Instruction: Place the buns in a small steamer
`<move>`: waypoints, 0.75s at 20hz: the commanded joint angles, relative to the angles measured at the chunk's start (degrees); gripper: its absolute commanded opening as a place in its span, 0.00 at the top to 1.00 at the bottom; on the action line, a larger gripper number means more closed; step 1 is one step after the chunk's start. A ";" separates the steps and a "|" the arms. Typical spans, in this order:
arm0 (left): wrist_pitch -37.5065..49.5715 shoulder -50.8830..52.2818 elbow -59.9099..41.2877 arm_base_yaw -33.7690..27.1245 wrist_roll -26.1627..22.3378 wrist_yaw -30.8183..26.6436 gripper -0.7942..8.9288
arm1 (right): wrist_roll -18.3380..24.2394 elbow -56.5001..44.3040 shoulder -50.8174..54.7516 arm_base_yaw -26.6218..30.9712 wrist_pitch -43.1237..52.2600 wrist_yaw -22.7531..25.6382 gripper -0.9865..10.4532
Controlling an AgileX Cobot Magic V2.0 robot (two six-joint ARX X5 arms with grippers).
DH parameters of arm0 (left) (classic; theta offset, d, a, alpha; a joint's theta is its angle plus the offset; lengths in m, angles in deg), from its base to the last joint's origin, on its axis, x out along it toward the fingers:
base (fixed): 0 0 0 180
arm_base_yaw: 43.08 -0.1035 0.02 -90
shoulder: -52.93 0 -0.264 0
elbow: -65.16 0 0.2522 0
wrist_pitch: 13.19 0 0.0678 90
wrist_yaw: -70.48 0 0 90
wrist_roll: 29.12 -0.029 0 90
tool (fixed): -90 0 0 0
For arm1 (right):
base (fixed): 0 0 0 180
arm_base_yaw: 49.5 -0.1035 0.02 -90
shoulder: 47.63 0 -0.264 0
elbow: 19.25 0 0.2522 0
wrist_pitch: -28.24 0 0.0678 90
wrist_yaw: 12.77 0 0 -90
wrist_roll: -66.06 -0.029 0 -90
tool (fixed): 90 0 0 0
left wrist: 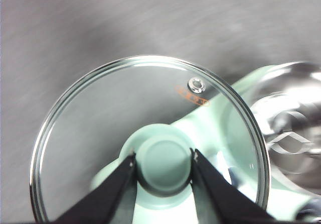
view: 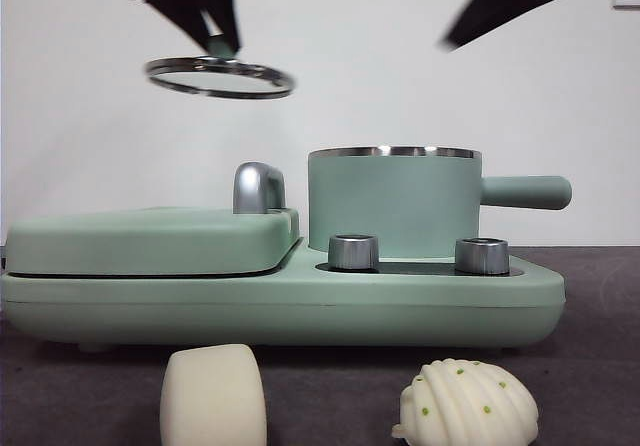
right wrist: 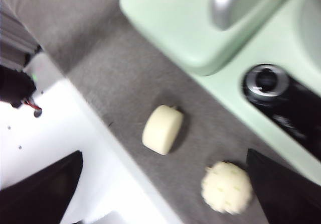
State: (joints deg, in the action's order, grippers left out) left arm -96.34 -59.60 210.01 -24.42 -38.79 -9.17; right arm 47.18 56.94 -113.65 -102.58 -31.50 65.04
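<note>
The mint-green steamer pot (view: 394, 201) stands open on the cooker base, its handle (view: 525, 192) pointing right. My left gripper (view: 215, 36) is shut on the green knob (left wrist: 164, 158) of the glass lid (view: 220, 76) and holds the lid in the air, high and to the left of the pot. The smooth cream bun (view: 213, 396) and the ridged speckled bun (view: 467, 404) lie on the table in front of the cooker. They also show in the right wrist view: the smooth bun (right wrist: 162, 129) and the speckled bun (right wrist: 226, 187). My right gripper (right wrist: 165, 194) is open, high above them.
The flat mint-green griddle cover (view: 150, 238) with chrome handle (view: 258, 187) fills the cooker's left half. Two steel knobs (view: 353, 251) (view: 481, 256) sit at the front of the cooker base (view: 280, 306). A white table edge (right wrist: 95, 148) runs beside the grey mat.
</note>
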 commanded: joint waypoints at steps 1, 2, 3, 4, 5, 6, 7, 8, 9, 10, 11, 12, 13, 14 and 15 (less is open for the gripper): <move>1.31 0.02 2.05 -1.64 0.09 0.17 0.90 | -5.27 0.81 -7.08 -5.07 2.51 2.38 0.46; 1.33 0.02 2.05 -2.67 0.31 0.17 0.90 | -5.81 0.81 -10.19 -6.54 3.58 2.84 0.46; 1.31 0.02 2.05 -3.50 0.31 0.17 0.90 | -5.81 0.81 -13.07 -7.78 4.52 3.52 0.46; 1.36 0.02 2.05 -4.15 0.31 0.20 0.90 | -5.84 0.81 -15.93 -8.76 5.51 3.65 0.46; 1.46 0.02 2.05 -4.68 0.31 0.17 0.90 | -5.84 0.81 -18.60 -9.51 6.32 3.65 0.46; 1.66 0.02 2.05 -5.11 0.33 0.17 0.90 | -5.84 0.81 -21.14 -9.97 6.86 3.72 0.46; 1.77 0.02 2.05 -5.46 0.33 0.20 0.90 | -5.84 0.81 -23.58 -10.21 7.17 4.31 0.46; 1.75 0.02 2.05 -5.64 0.33 0.20 0.90 | -5.84 0.81 -25.53 -10.40 7.28 4.96 0.46; 1.77 0.02 2.05 -5.77 0.33 0.20 0.90 | -5.79 0.81 -27.45 -10.56 7.52 5.14 0.46; 1.77 0.02 2.03 -5.86 0.35 0.20 0.90 | -5.81 0.81 -29.11 -10.56 7.89 5.11 0.47; 1.75 0.02 2.03 -5.88 0.39 0.20 0.90 | -5.79 0.81 -30.47 -10.56 8.50 5.01 0.49; 1.77 0.02 2.03 -5.88 0.57 0.20 0.90 | -5.79 0.81 -31.61 -10.56 9.18 4.90 0.52; 1.77 0.02 2.03 -5.88 0.77 0.20 0.90 | -5.77 0.81 -32.72 -10.56 9.94 4.83 0.58; 1.77 0.02 2.03 -5.88 0.77 0.20 0.90 | -5.75 0.81 -33.42 -10.56 10.47 4.87 0.64; 1.77 0.02 2.03 -5.88 0.77 0.20 0.90 | -5.68 0.81 -33.77 -10.54 10.97 4.94 0.75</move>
State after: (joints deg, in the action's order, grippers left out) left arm -95.79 -59.60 210.01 -30.32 -38.53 -9.15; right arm 41.96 56.94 -146.52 -112.35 -20.88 69.81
